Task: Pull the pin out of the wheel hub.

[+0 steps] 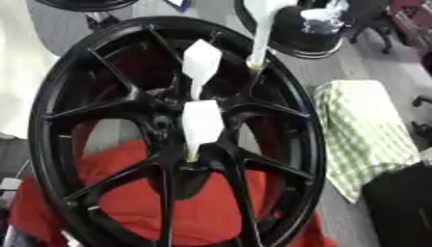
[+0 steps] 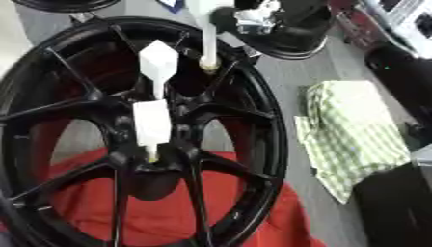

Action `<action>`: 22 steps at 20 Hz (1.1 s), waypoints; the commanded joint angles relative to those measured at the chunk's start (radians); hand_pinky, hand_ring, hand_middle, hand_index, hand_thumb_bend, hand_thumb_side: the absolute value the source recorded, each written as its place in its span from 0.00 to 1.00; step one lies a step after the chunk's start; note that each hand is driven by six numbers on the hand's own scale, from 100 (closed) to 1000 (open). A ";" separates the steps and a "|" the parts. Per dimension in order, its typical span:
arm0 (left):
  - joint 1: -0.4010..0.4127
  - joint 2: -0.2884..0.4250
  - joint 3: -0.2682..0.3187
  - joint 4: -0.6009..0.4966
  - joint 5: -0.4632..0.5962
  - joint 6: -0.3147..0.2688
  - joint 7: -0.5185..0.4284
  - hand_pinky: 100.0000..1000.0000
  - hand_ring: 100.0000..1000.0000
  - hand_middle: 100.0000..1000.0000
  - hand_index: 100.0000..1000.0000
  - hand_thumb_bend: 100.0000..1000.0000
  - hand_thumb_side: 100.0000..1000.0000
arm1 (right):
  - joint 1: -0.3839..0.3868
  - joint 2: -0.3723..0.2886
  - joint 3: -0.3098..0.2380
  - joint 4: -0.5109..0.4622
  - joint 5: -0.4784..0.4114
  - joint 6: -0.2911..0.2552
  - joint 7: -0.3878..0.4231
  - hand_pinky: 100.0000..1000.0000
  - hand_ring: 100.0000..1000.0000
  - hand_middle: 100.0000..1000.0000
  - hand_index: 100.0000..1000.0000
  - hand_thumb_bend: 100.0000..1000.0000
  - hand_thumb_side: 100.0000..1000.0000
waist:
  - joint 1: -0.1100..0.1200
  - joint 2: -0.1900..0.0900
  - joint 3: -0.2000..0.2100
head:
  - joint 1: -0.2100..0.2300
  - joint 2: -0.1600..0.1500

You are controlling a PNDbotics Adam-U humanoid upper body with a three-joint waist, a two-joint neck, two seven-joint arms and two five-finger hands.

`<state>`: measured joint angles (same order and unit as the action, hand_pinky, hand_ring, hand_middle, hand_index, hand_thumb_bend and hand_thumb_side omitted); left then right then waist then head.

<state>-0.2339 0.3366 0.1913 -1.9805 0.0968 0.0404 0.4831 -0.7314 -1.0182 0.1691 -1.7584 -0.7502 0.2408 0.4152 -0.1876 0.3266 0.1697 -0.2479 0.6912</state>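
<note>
Left eye view fills almost wholly with the black wheel [image 1: 173, 135], standing tilted so its rim runs off my lower edge and nearly touches the left one. From its hub [image 1: 168, 123] the spokes fan outward, and three white pins show: one pin in the hub's lower part [image 1: 201, 126], a second pin just above it [image 1: 201, 65], and a third, longer pin [image 1: 260, 34] reaching up near the top rim. Each has a broad white head narrowing to a thin stem; whether every stem is seated in a hole I cannot tell.

Neither of my hands shows in either view, so I cannot say how their fingers stand.

Open room lies mainly right of the rim, where grey floor [image 2: 291, 72] runs between the wheel and a green checked cloth [image 2: 354, 135]. Red fabric [image 1: 135, 198] lies behind the lower spokes. Another dark wheel [image 2: 287, 34] sits beyond the top rim
</note>
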 commanded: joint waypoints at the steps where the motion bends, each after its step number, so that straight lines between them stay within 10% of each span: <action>1: 0.002 0.027 0.012 -0.020 -0.004 -0.001 0.008 0.76 0.51 0.58 0.63 0.00 0.77 | 0.029 -0.086 -0.086 0.031 -0.049 -0.034 -0.045 0.66 0.58 0.27 0.44 0.00 0.00 | 0.018 -0.018 -0.008 | 0.007 -0.002; 11: 0.035 0.033 0.038 -0.020 -0.021 -0.006 0.038 0.76 0.51 0.58 0.63 0.00 0.76 | 0.259 -0.246 -0.297 0.205 -0.185 -0.158 -0.185 0.67 0.59 0.28 0.45 0.00 0.00 | 0.065 -0.014 -0.078 | 0.080 0.011; 22: 0.051 0.022 0.049 -0.020 -0.030 -0.010 0.058 0.76 0.51 0.58 0.63 0.00 0.76 | 0.506 -0.205 -0.401 0.293 -0.077 -0.295 -0.261 0.74 0.67 0.41 0.57 0.06 0.00 | 0.122 0.006 -0.132 | 0.138 0.004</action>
<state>-0.1827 0.3434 0.2294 -1.9805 0.0714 0.0314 0.5357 -0.2220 -1.2001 -0.2016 -1.4720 -0.8460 -0.0352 0.1613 -0.0652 0.3485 0.0377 -0.1156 0.7015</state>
